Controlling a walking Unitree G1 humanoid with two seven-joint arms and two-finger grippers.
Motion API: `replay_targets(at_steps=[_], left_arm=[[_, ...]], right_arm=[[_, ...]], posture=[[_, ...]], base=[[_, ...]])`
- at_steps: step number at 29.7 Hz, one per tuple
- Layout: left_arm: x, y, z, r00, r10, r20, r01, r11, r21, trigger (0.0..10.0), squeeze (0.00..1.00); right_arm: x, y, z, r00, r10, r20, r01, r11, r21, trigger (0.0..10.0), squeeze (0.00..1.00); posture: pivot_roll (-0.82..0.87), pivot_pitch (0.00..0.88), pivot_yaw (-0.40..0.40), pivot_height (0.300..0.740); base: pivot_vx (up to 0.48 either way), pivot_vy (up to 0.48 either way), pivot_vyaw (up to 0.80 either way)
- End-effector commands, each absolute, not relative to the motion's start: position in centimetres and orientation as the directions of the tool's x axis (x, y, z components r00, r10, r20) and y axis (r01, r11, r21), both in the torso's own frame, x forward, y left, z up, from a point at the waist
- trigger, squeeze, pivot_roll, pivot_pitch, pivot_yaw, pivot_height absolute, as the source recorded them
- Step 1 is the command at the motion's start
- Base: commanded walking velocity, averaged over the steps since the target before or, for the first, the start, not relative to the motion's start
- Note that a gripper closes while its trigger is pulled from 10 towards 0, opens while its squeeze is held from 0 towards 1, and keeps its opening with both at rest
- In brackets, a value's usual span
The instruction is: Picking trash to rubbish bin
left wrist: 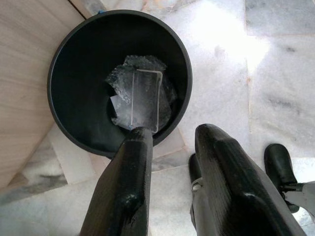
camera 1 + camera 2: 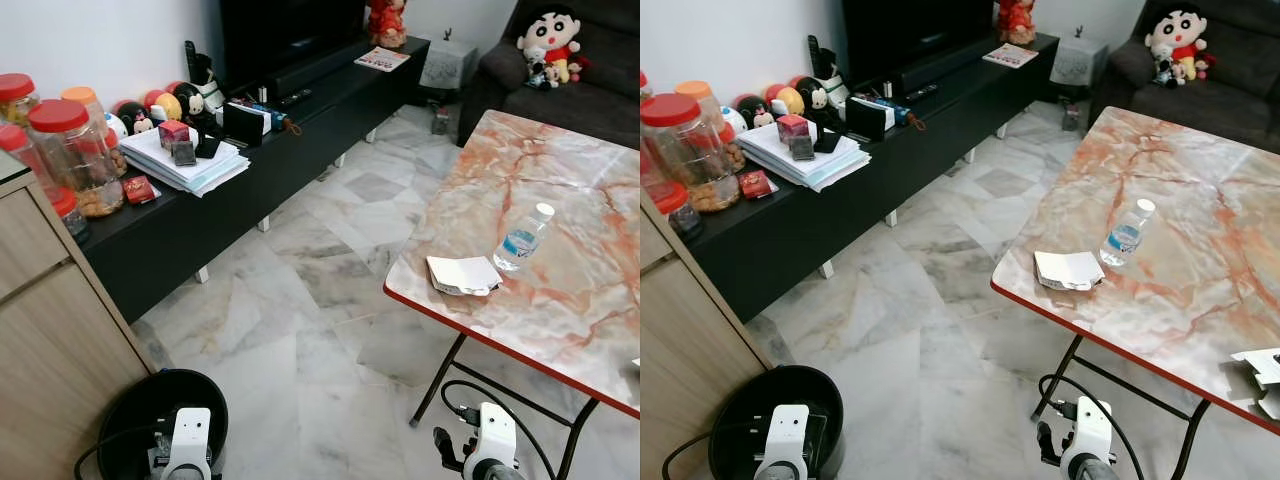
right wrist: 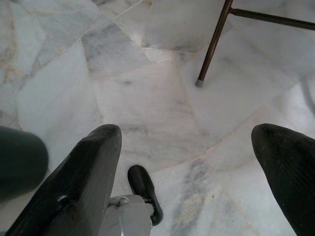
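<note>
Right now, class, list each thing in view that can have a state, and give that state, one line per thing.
Rubbish bin: open-topped, clear plastic trash inside.
Water bottle: standing upright on the table, cap on.
White carton: lying flat beside the bottle.
Jars: upright, lids on.
Left hand: open, above the bin.
Right hand: open, empty, above the floor.

One black bin (image 2: 130, 410) sits at the lower left of the left eye view, with what may be two or three clear plastic scraps (image 1: 140, 101) inside; the heap is hard to separate. One marble table (image 2: 590, 300) fills the right side, carrying one water bottle (image 2: 523, 240) and one white carton (image 2: 463, 274). At least three red-lidded jars (image 2: 72, 150) stand at the upper left, beside one paper stack (image 2: 190, 165). One doll (image 2: 550, 40) sits on the sofa, upper right.
</note>
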State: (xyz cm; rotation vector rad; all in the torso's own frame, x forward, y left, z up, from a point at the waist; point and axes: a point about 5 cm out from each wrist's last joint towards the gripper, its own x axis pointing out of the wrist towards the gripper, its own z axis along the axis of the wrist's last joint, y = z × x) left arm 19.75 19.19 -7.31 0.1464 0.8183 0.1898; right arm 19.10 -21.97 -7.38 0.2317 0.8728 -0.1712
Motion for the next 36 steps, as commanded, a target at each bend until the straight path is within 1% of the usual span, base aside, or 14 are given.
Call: replay_targets(at_steps=[1, 7, 10, 15, 36], left_arm=[[19.56, 18.97, -7.46, 0.661, 0.223, -0.717, -0.112, 0.974, 0.199, 10.0, 0.00], [19.57, 18.88, -7.46, 0.662, 0.221, -0.716, -0.112, 0.974, 0.198, 10.0, 0.00], [19.59, 18.79, -7.47, 0.661, 0.220, -0.717, -0.082, 0.971, 0.223, 10.0, 0.00], [19.54, 18.80, -7.51, 0.657, 0.225, -0.720, -0.081, 0.970, 0.230, 10.0, 0.00], [19.71, 18.64, -7.42, 0.666, 0.216, -0.714, -0.066, 0.970, 0.232, 10.0, 0.00]], right_arm=[[19.04, -22.20, -7.38, 0.625, -0.059, -0.778, 0.247, 0.961, 0.125, 10.0, 0.00], [18.97, -22.30, -7.39, 0.623, -0.060, -0.780, 0.247, 0.961, 0.124, 10.0, 0.00], [18.90, -22.32, -7.43, 0.621, -0.060, -0.781, 0.248, 0.961, 0.123, 10.0, 0.00], [18.85, -22.30, -7.46, 0.619, -0.062, -0.783, 0.250, 0.960, 0.122, 10.0, 0.00], [18.74, -22.32, -7.52, 0.615, -0.062, -0.786, 0.251, 0.960, 0.121, 10.0, 0.00]], posture=[[0.00, 0.044, -0.086, 0.740], [0.01, 0.046, -0.087, 0.740], [0.00, 0.047, -0.088, 0.740], [0.00, 0.046, -0.088, 0.740], [0.00, 0.043, -0.085, 0.740]], base=[[0.000, 0.000, -0.78], [0.000, 0.000, -0.78], [0.000, 0.000, -0.78], [0.000, -0.414, -0.78], [0.000, 0.000, -0.78]])
